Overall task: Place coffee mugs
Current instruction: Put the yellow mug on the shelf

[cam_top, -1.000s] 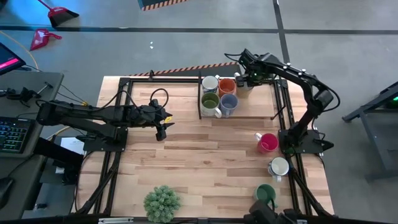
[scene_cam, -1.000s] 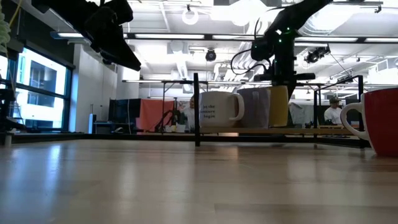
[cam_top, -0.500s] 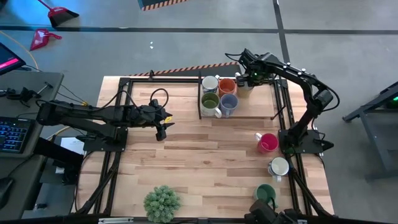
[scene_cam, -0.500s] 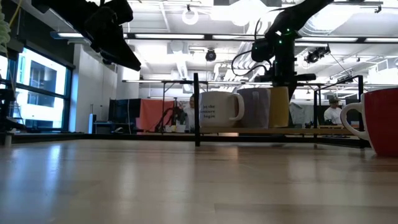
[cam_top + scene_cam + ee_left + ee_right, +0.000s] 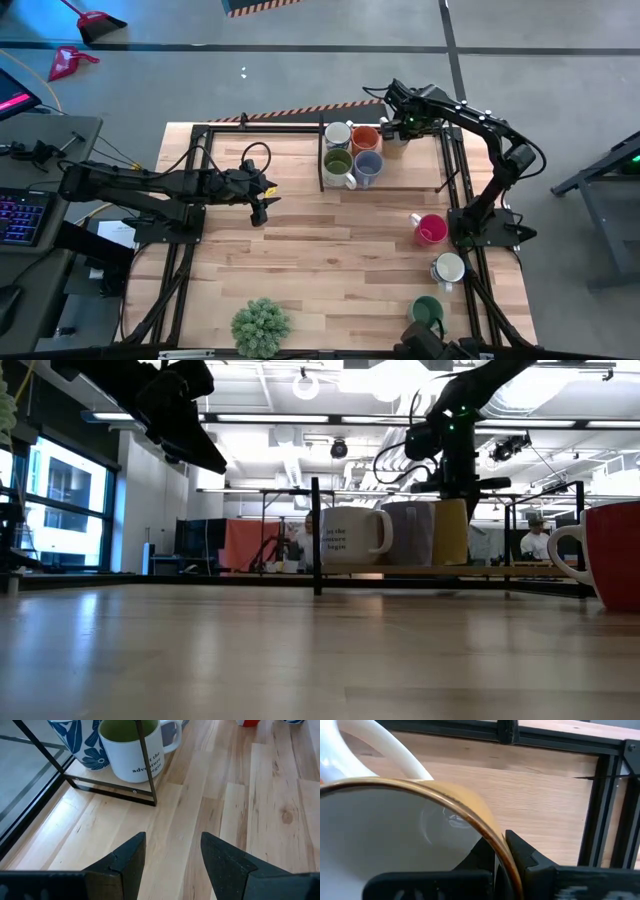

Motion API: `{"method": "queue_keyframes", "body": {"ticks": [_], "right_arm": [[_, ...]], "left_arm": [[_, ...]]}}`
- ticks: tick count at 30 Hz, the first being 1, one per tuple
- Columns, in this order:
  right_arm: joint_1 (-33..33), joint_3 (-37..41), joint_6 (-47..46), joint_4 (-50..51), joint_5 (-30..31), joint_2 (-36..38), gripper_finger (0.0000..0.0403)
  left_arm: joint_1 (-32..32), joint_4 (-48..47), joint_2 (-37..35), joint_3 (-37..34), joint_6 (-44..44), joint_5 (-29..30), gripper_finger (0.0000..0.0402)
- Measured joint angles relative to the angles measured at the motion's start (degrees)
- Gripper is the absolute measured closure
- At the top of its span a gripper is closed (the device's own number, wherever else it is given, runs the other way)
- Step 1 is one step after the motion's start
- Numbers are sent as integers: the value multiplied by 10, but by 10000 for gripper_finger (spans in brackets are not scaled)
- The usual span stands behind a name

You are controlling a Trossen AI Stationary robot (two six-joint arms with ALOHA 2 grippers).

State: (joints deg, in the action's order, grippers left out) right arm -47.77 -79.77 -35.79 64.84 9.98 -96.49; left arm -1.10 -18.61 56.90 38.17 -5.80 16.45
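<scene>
Several coffee mugs stand together on a raised wooden board (image 5: pixel 410 178) at the table's far side: a white one (image 5: pixel 338 133), an orange one (image 5: pixel 365 138), an olive-lined white one (image 5: pixel 338 164) and a blue-grey one (image 5: pixel 368 165). My right gripper (image 5: pixel 398 128) is shut on a cream mug (image 5: pixel 447 530) at the right of this group. A magenta mug (image 5: pixel 430 229), a white mug (image 5: pixel 448 268) and a dark green mug (image 5: pixel 427 310) stand on the table's right side. My left gripper (image 5: pixel 172 855) hangs open over the table's left middle, with nothing between its fingers. My right gripper pinches the cream mug's gold-edged rim (image 5: pixel 490 837), one finger inside the mug and one outside. The fingers come from above, pointing steeply down. The mug stays upright with its handle (image 5: pixel 380 750) turned away from the fingers. Its base is level with the other mugs on the board.
A black metal frame (image 5: pixel 322 150) with upright posts borders the board and the table's far half. A bushy green potted plant (image 5: pixel 260 326) stands at the near edge. Bare wood lies in the table's middle.
</scene>
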Motion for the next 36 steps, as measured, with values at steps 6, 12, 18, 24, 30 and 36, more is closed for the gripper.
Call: {"method": "queue_keyframes", "body": {"ticks": [6, 12, 18, 24, 30, 36], "right_arm": [[2, 0, 4, 0, -1, 0, 403], [4, 0, 13, 0, -17, -2, 403], [9, -3, 15, -3, -17, -23, 403], [9, -3, 18, -19, -10, -29, 398], [9, 1, 24, -20, 1, -34, 361], [9, 1, 31, -17, 0, -34, 333]], "left_arm": [[0, 0, 0, 0, 0, 0, 222], [0, 0, 0, 0, 0, 0, 222], [0, 0, 0, 0, 0, 0, 222], [0, 0, 0, 0, 0, 0, 222], [0, 0, 0, 0, 5, 0, 222], [0, 0, 0, 0, 5, 0, 222]]}}
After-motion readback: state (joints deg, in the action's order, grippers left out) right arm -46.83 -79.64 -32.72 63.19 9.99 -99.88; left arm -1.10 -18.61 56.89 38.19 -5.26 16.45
